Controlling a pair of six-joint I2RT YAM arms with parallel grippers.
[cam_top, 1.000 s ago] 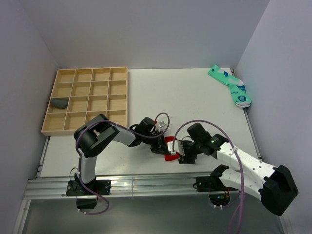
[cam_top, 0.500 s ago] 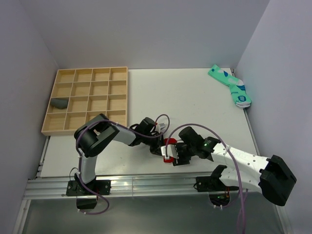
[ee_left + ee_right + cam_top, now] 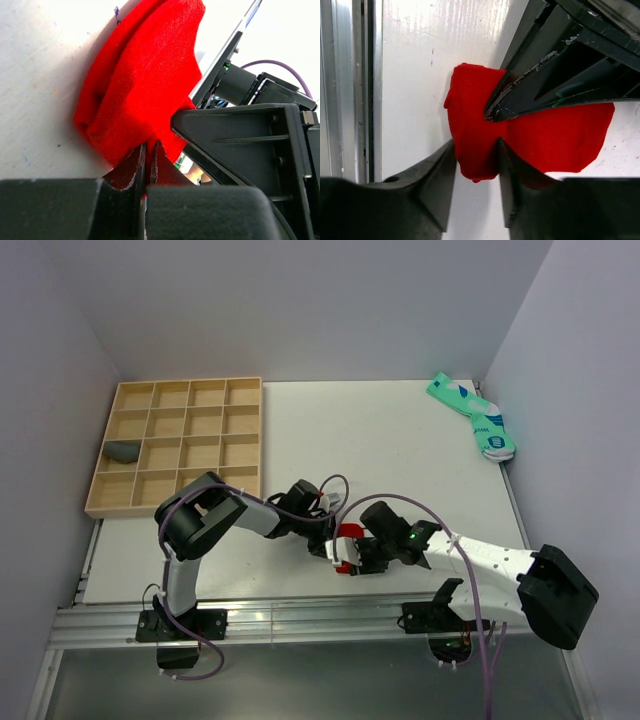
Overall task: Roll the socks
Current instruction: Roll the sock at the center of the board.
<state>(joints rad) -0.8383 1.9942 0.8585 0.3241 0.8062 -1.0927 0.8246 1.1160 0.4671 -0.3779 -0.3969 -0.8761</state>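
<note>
Pinching the red sock [image 3: 344, 565] from both sides near the front edge of the table [image 3: 400, 440].

Far left, tucked into a leftmost-column compartment of the wooden tray [image 3: 180, 445]: the dark grey sock [image 3: 123, 451], well apart from both arms. Centre, clenched on red fabric with fingers almost touching: the left gripper [image 3: 330, 545] [image 3: 148, 165]. Bunched into folds against the table between the two grippers: the red sock [image 3: 140, 85] [image 3: 480, 125]. Just right of it, squeezing a fold between both fingers: the right gripper [image 3: 358, 558] [image 3: 476, 150]. Far right corner, untouched: the mint-green socks [image 3: 472, 416].
</note>
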